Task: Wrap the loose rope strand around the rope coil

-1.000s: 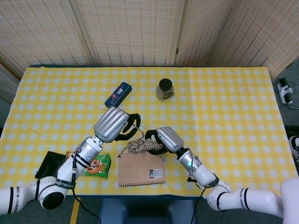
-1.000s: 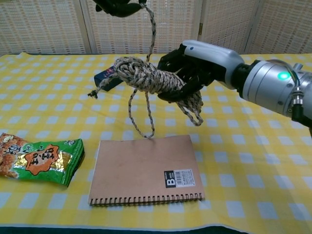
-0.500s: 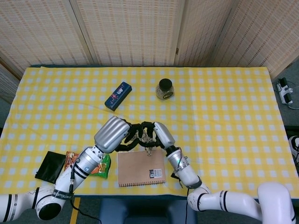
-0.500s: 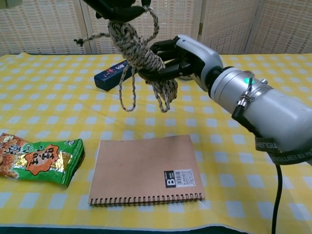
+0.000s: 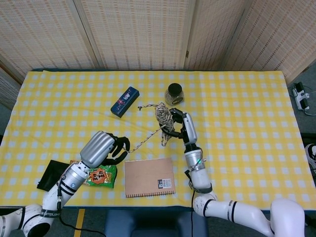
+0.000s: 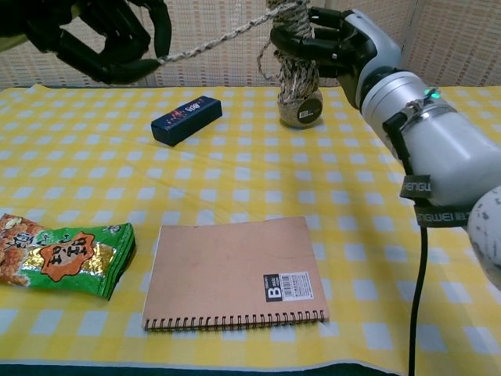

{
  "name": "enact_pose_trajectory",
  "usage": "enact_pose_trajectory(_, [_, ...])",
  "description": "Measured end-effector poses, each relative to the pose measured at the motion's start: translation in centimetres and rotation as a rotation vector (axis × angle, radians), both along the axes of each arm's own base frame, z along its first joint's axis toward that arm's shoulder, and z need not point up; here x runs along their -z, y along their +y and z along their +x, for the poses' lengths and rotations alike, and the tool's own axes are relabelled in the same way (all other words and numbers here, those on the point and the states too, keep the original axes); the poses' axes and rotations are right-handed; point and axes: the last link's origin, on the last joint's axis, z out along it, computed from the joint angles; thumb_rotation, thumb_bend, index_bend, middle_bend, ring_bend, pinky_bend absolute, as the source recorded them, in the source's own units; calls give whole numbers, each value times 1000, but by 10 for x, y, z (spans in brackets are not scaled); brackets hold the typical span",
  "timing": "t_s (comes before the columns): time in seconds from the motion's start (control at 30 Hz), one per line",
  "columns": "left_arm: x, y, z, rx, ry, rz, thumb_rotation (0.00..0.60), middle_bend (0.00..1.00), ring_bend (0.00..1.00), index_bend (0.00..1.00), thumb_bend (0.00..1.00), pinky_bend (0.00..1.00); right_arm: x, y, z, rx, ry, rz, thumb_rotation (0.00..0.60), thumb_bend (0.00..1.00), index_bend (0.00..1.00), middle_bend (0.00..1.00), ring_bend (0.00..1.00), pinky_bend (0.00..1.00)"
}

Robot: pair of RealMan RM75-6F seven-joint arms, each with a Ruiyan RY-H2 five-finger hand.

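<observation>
Chest view shows the rope coil [image 6: 296, 59] near the top centre of the frame, held upright in the air by the right hand [image 6: 333, 43], whose dark fingers clasp its upper part. The coil hangs in front of a small jar [image 6: 301, 110] that stands on the table behind it. From the top of the coil, the loose strand [image 6: 215, 41] runs as a taut line toward the upper left, where the left hand [image 6: 102, 39] pinches its far end between curled fingers.

In the head view, the coil [image 5: 163, 116] sits just above the middle of the frame, with the strand [image 5: 145, 139] slanting down and left to the left hand [image 5: 106, 150]. The right hand [image 5: 181, 127] shows just right of the coil.

Judging by this, the task is partway through at best. The strand is stretched out straight and away from the coil, not lying around it. How many turns are already on the bundle cannot be told. A good length of strand looks left to wind.

Below, on the yellow checked tablecloth [image 6: 78, 180], a brown notebook [image 6: 235, 270] lies at lower centre. A green snack packet [image 6: 59, 258] lies at lower left, and a dark blue box [image 6: 186, 119] lies further back, left of the jar.
</observation>
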Motion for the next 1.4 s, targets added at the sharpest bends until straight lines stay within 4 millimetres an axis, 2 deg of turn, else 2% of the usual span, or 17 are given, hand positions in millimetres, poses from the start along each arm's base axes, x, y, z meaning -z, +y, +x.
enact_pose_trajectory(0.33, [6, 15, -60, -150, 76, -5, 600, 869, 776, 653, 525, 743, -32, -5, -18, -6, -98, -13, 600, 712, 961, 771, 784, 694])
enact_pose_trajectory(0.63, [16, 37, -97, -288, 148, -11, 600, 869, 775, 653, 528, 743, -49, -4, -33, -30, -146, -12, 600, 712, 971, 776, 791, 704])
enact_pose_trajectory(1.07, [11, 72, -113, -373, 245, 118, 600, 869, 773, 653, 530, 743, -57, 3, -47, -81, -80, 18, 600, 712, 975, 782, 796, 709])
enact_pose_trajectory(1.27, [9, 85, -107, -367, 256, 159, 600, 869, 773, 653, 531, 743, -58, 11, -50, -161, 26, 28, 600, 712, 976, 782, 796, 709])
enact_pose_trajectory(1.4, [6, 93, -95, -332, 272, 186, 600, 869, 773, 653, 531, 743, -53, 18, -52, -228, 131, 63, 600, 712, 978, 784, 801, 709])
